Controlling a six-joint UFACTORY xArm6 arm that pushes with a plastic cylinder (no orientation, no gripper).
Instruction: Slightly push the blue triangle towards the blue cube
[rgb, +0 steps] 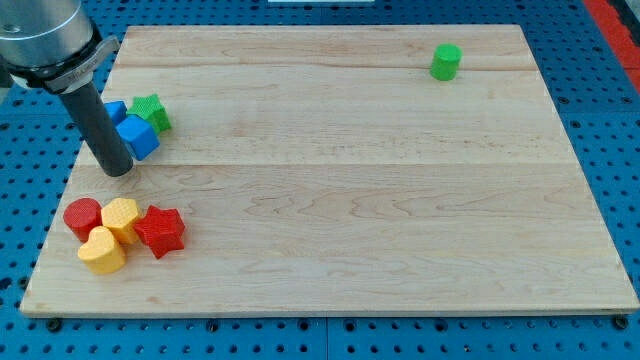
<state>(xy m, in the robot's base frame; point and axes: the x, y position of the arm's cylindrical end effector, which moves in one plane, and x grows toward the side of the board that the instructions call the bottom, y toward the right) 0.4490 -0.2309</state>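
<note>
My tip (118, 170) rests on the board at the view's left, just left of and below the blue cube (138, 136), close to it or touching it. A second blue block (116, 110), likely the blue triangle, shows only as a small corner above the cube; the rod hides most of it. A green star (151, 111) sits right of that blue corner, against the cube's top.
A red cylinder (82, 217), a yellow hexagonal block (121, 217), a yellow heart (102, 250) and a red star (160, 230) cluster at the view's bottom left. A green cylinder (446, 62) stands at the top right. The wooden board (350, 200) lies on a blue perforated table.
</note>
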